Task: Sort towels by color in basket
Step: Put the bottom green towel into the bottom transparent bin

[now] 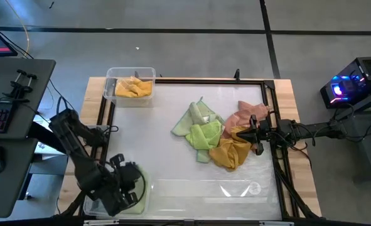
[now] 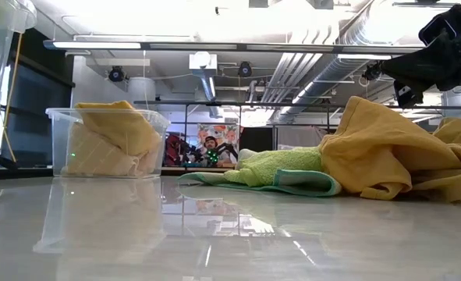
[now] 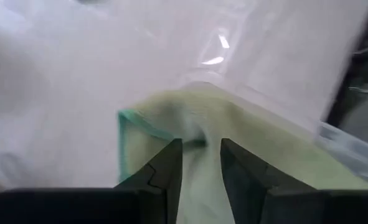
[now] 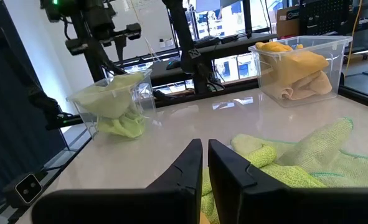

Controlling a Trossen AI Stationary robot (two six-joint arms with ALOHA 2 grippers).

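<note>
A loose pile lies on the white table right of centre: a pale green towel (image 1: 194,116), a lime green towel (image 1: 205,133), a salmon pink towel (image 1: 243,114) and a mustard towel (image 1: 230,150). My right gripper (image 1: 247,134) hovers shut above the pile's right side, raised clear of it in the low view (image 2: 441,55). My left gripper (image 1: 125,182) is open over the clear bin at the near-left corner (image 4: 112,106). Between its fingertips (image 3: 200,163) a pale green towel with a teal hem (image 3: 171,118) shows lying in that bin.
A second clear bin (image 1: 132,86) at the far-left corner holds mustard and peach-orange towels (image 2: 105,140). A black frame (image 1: 270,81) borders the white work surface. Bare table lies between the pile and both bins. A desk with a keyboard stands left of the table.
</note>
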